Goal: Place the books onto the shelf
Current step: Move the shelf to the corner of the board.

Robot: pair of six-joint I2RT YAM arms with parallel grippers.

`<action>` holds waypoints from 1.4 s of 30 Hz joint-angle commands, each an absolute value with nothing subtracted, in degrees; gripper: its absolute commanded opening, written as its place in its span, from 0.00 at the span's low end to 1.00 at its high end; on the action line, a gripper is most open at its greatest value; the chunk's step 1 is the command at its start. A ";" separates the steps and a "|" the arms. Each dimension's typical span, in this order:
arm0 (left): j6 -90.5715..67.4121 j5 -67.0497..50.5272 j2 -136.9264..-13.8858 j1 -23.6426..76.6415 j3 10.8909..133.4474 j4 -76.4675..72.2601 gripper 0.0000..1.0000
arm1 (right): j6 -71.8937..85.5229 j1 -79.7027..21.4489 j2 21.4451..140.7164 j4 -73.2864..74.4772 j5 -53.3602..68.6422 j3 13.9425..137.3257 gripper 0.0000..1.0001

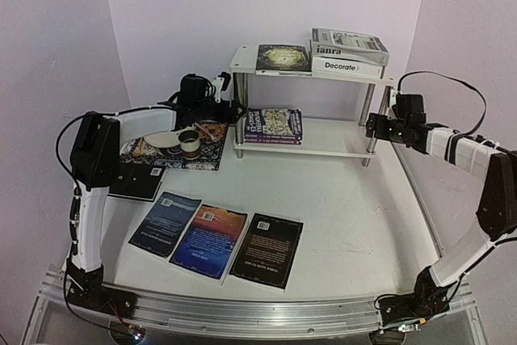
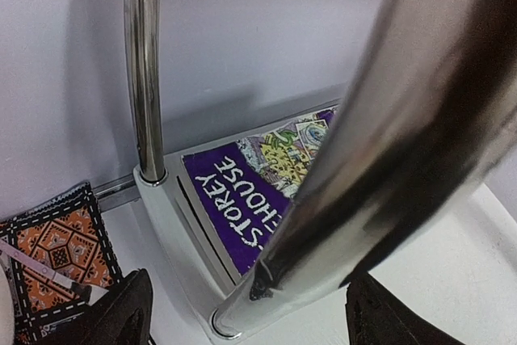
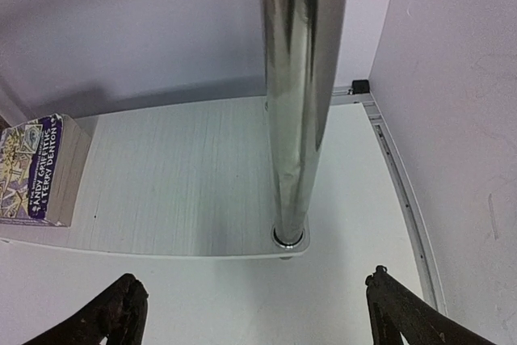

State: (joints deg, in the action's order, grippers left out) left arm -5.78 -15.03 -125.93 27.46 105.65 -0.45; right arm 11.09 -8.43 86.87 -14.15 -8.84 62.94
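The left arm rises from its base, bends at a high elbow and runs its forearm flat to the right, so the left gripper (image 1: 227,109) sits at the front left leg of the shelf (image 1: 338,141). The right arm mirrors it – elbow out by the side wall, forearm reaching left, with the right gripper (image 1: 374,126) at the front right leg. Both grippers are released. In each wrist view the dark fingers stand wide apart and the chrome leg rises between them, and I see no contact with it.

Just beyond the left gripper (image 2: 250,322), the purple paperbacks (image 2: 242,199) lie flat at the left end of the lower board, spines toward the front. On the top board the dark green book (image 1: 283,57) lies flat at the left – beside it the grey-white book (image 1: 348,40) rests on the thick white book (image 1: 346,67).

Three books (image 1: 209,240) lie flat in a row on the desk (image 1: 355,216), well apart from both grippers, with their long axes running near to far and leaning slightly right. A black book (image 1: 136,184) lies under the left forearm.
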 commanded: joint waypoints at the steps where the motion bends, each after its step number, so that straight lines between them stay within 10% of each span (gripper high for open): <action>1: -2.74 -15.25 -127.29 27.95 110.16 -5.73 0.82 | 7.72 -7.15 89.11 -22.65 -8.53 65.24 0.94; 17: -1.48 -11.69 -130.31 28.21 108.89 -18.99 0.72 | 5.56 -1.87 99.74 -41.23 -4.46 68.89 0.76; 25: -0.10 -13.12 -130.31 28.52 108.37 -21.19 0.53 | 6.48 -1.76 101.06 -41.90 -1.97 71.34 0.55; 34: 4.70 -12.29 -127.47 29.23 104.32 -23.16 0.09 | 7.22 -1.76 99.18 -44.83 -0.66 69.28 0.17; 42: 4.57 -12.06 -121.98 30.03 97.81 -24.36 0.04 | 7.91 -1.76 91.93 -43.93 -0.50 63.32 0.08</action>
State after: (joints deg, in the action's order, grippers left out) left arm 1.02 -12.80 -128.68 29.12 100.64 -21.69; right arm 10.00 -1.43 100.60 -40.29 0.78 64.53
